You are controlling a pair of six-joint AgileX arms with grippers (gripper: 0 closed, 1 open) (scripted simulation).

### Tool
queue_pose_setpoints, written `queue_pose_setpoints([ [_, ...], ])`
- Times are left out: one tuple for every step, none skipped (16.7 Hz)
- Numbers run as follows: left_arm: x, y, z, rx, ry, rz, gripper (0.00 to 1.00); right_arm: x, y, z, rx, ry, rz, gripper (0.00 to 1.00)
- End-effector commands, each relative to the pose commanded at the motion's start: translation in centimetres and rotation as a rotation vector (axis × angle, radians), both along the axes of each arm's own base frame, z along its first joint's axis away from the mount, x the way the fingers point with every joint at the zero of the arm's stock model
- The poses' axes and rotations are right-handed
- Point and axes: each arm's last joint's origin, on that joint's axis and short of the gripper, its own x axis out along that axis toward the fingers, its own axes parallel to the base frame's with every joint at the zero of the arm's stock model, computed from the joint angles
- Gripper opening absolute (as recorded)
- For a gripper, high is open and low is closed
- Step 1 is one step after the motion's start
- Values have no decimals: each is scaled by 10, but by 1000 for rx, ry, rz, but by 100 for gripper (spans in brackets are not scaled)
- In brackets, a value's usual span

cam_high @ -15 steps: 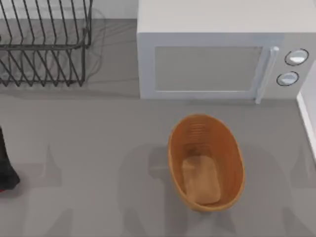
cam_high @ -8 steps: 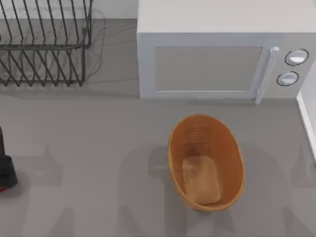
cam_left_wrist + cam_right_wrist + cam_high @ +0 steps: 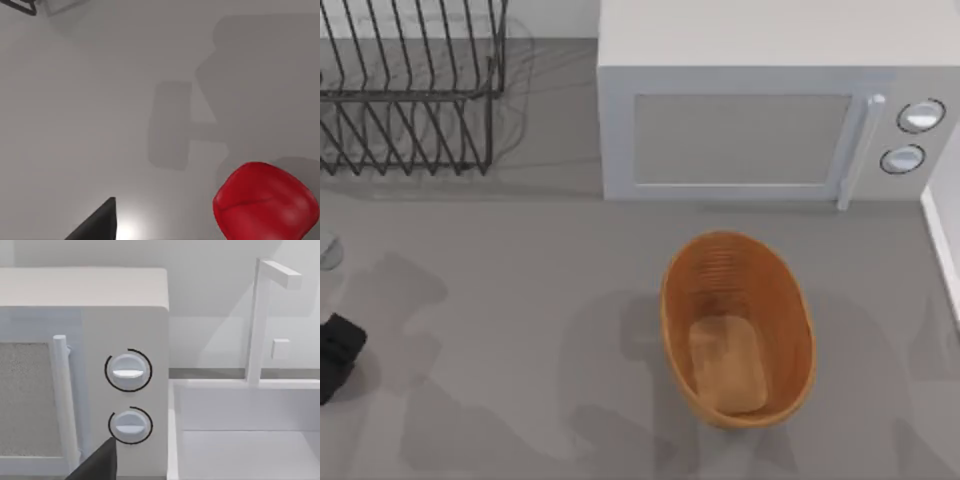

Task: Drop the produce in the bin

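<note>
The produce (image 3: 263, 200), a glossy red fruit, sits on the grey tabletop (image 3: 520, 300) right below the left wrist camera, well over toward the tabletop's left side. From above, the left hand (image 3: 338, 352) is a dark block at the far left edge, and the fruit itself is hidden from that view. In the left wrist view one dark fingertip (image 3: 97, 223) pokes into the picture beside the fruit, apart from it and not touching. I cannot tell how wide the left hand stands, since only that one tip shows.

The bin (image 3: 672, 330), an oval orange-brown basket with ribbed walls and a lighter tan floor, stands upright near the middle of the tabletop, a little toward the right, with nothing inside it. It is well apart from the left hand. Behind it stands a white microwave (image 3: 740, 110) with its door shut, a vertical handle and two round knobs at its right end. A black wire dish rack (image 3: 410, 100) occupies the back left corner.

The right wrist view faces the microwave's knobs (image 3: 128, 371) and a white sink (image 3: 240, 435) with its faucet beside it; a dark fingertip (image 3: 100, 462) of the right hand shows, and I cannot tell its opening either.
</note>
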Motion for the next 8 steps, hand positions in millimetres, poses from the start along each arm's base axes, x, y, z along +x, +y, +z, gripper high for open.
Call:
queue_pose_setpoints([
  [12, 0, -1, 42, 102, -45, 100, 0, 0, 0, 0, 0, 0, 100],
  [24, 0, -2, 80, 198, -91, 100, 0, 0, 0, 0, 0, 0, 100],
  [35, 0, -4, 113, 287, -140, 100, 0, 0, 0, 0, 0, 0, 100],
  [46, 0, -6, 140, 369, -189, 100, 0, 0, 0, 0, 0, 0, 100],
  [57, 0, -8, 164, 444, -237, 100, 0, 0, 0, 0, 0, 0, 100],
  [67, 0, -11, 183, 513, -284, 100, 0, 0, 0, 0, 0, 0, 100],
  [76, 0, -15, 198, 576, -328, 100, 0, 0, 0, 0, 0, 0, 100],
  [85, 0, -19, 209, 632, -369, 100, 0, 0, 0, 0, 0, 0, 100],
])
